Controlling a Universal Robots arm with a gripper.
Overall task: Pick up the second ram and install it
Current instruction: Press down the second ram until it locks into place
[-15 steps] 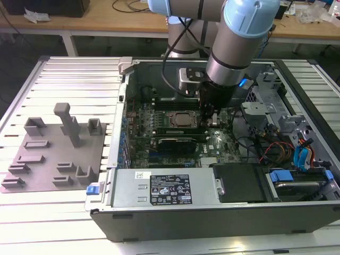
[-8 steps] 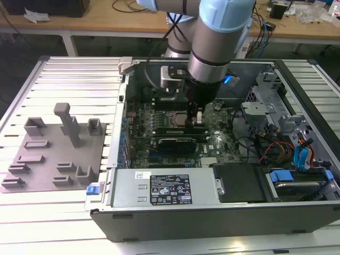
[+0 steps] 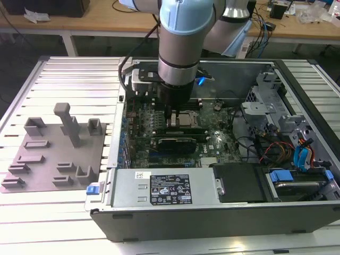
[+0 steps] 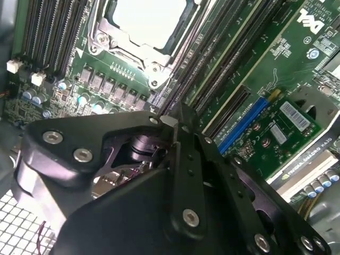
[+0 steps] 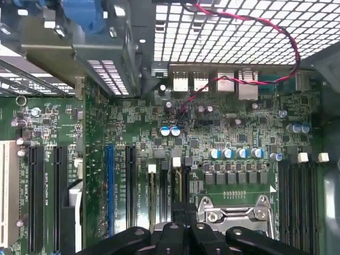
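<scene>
In the exterior view the arm reaches straight down into the open case point(image 3: 212, 226). The gripper point(image 3: 172, 121) sits low over the board, just beside the socket point(image 3: 187, 119) on the exterior view's left. A black card point(image 3: 178, 142) lies across the board close in front of it, and the power supply point(image 3: 164, 188) lies nearer the camera. A drive cage point(image 3: 265, 101) and loose cables crowd the exterior view's right. A grey tray point(image 3: 53, 154) of holders rests on the table, close beside the case.

In the second wrist view the gripper point(image 4: 174, 119) has its links drawn in to one narrow tip, with no gap showing between the fingers. What, if anything, the tip clamps cannot be told. The tip hangs over the long slots between the socket point(image 4: 146, 26) and a blue slot point(image 4: 244, 125). The card point(image 4: 287, 133) lies beyond that.

In the first wrist view the gripper point(image 5: 183, 215) meets a slot just beside the socket point(image 5: 236, 212). A thin strip with a gold edge, seemingly the second ram point(image 5: 178, 183), stands in that slot and runs under the tip. White latches sit at the slot ends. A row of capacitors point(image 5: 236, 153) stands near, and a red wire point(image 5: 255, 24) loops along the case wall.
</scene>
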